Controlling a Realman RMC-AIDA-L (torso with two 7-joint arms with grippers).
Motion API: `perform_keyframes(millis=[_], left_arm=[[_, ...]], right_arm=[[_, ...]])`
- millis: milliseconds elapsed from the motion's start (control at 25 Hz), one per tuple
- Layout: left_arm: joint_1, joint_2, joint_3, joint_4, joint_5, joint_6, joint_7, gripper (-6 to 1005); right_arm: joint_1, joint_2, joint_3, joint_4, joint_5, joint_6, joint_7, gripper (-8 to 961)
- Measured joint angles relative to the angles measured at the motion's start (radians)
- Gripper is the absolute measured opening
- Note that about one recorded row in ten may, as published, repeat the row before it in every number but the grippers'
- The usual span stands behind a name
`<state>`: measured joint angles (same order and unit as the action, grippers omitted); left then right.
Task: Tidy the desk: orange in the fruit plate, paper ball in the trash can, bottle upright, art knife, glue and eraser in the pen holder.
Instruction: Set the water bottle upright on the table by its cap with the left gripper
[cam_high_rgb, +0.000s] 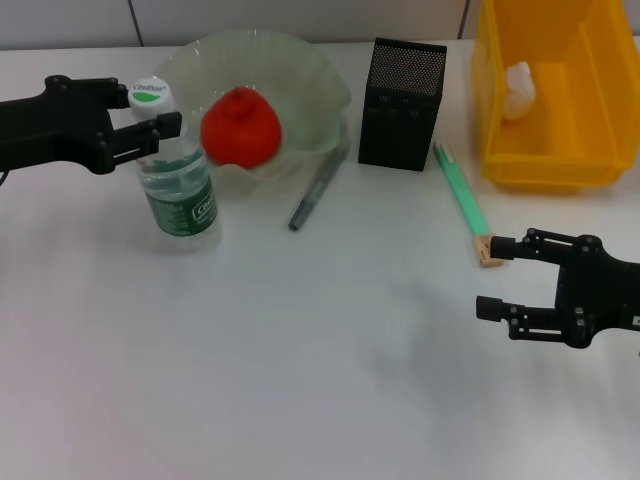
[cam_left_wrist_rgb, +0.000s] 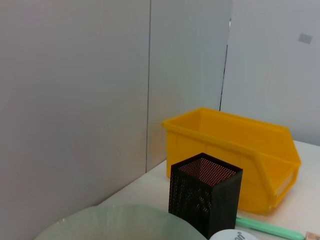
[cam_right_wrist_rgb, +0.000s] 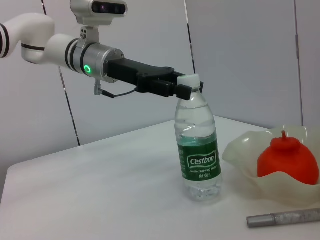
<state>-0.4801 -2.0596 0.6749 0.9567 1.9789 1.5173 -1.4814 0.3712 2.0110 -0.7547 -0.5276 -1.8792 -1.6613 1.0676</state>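
The white table (cam_high_rgb: 300, 380) carries everything, and the biggest thing on it is the yellow trash can (cam_high_rgb: 555, 150) at the far right corner, with a white paper ball (cam_high_rgb: 519, 90) already lying inside. Next in size is the pale-green fruit plate (cam_high_rgb: 310, 80) at the far left-centre, the orange (cam_high_rgb: 240, 125) sitting in it. The black mesh pen holder (cam_high_rgb: 402, 105) stands between plate and can, and looks empty from above. The bottle (cam_high_rgb: 178, 185) stands upright just beside the plate's left edge; the left gripper (cam_high_rgb: 165, 128) reaches in from the left at the bottle's neck just under the white cap, and the right wrist view shows its jaws at either side of the neck, but whether they pinch it or have just let go I cannot tell. So orange, paper and bottle appear done; the small items for the holder remain. A grey pen-like tool (cam_high_rgb: 318, 190) lies slantwise in front of the plate, and a green pen-like tool (cam_high_rgb: 461, 190) runs from beside the pen holder toward the robot, ending at the small beige eraser (cam_high_rgb: 490, 250), which touches or nearly touches its near tip. The right gripper (cam_high_rgb: 490, 275) hovers with jaws spread, the upper fingertip right at the eraser. The eraser lies just beyond and to the left of that gap, so the right arm is clearly the nearer one and needs only a short forward-and-down approach before closing.
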Motion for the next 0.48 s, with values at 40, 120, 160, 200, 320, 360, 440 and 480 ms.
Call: perform_keyframes(millis=[40, 120, 160, 200, 320, 360, 440, 480], left_arm=[[0.0, 0.0, 0.0, -0.003, 0.0, -0.002, 0.002, 444], [0.001, 0.0, 0.0, -0.008, 0.0, -0.006, 0.002, 444], [0.001, 0.001, 0.0, -0.012, 0.0, -0.009, 0.003, 444], [0.001, 0.001, 0.0, -0.012, 0.0, -0.009, 0.003, 444], [0.001, 0.001, 0.0, -0.017, 0.0, -0.011, 0.003, 443], [0.001, 0.001, 0.0, -0.018, 0.0, -0.012, 0.003, 443], [0.0, 0.0, -0.001, -0.019, 0.0, -0.012, 0.003, 443], [0.0, 0.0, -0.002, -0.019, 0.0, -0.013, 0.003, 443]], right_arm=[[0.0, 0.0, 0.0, 0.0, 0.0, 0.0, 0.0, 778], [0.0, 0.0, 0.0, 0.0, 0.0, 0.0, 0.0, 778], [0.0, 0.001, 0.0, 0.0, 0.0, 0.0, 0.0, 778], [0.0, 0.001, 0.0, 0.0, 0.0, 0.0, 0.0, 778], [-0.002, 0.001, 0.0, 0.0, 0.0, 0.0, 0.0, 778], [-0.003, 0.002, 0.0, 0.0, 0.0, -0.001, 0.0, 778], [-0.003, 0.002, 0.0, 0.0, 0.0, -0.001, 0.0, 778], [-0.003, 0.002, 0.0, 0.0, 0.0, -0.003, 0.0, 778]])
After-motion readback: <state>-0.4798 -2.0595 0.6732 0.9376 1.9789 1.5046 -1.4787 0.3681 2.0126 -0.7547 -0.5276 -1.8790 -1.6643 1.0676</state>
